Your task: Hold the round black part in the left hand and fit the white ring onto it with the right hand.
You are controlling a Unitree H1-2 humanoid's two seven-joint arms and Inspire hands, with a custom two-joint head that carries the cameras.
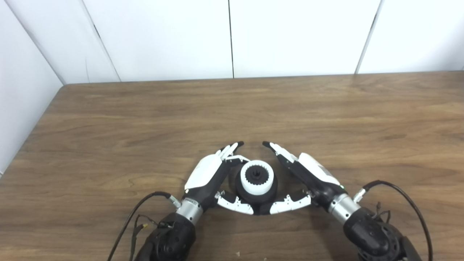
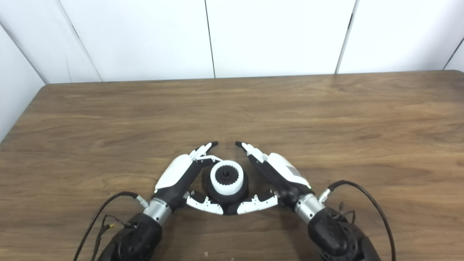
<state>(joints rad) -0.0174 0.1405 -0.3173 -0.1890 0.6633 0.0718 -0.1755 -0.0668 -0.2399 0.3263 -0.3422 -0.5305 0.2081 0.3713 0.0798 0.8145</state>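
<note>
The round black part (image 1: 256,195) stands on the wooden table (image 1: 232,108) near its front edge. The white ring (image 1: 256,188) sits on top of it, around a toothed black hub. My left hand (image 1: 208,174) lies open just to its left, fingers stretched past the ring and thumb curled under the part's front. My right hand (image 1: 313,174) mirrors it on the right, open, with a small gap between its fingers and the part; its thumb reaches in at the front. The two thumbs nearly meet in front of the part. Neither hand grips anything.
White wall panels (image 1: 232,36) rise behind the table's far edge. The table's left edge (image 1: 32,134) runs close to a side wall. Black cables (image 1: 134,214) loop from both wrists onto the tabletop.
</note>
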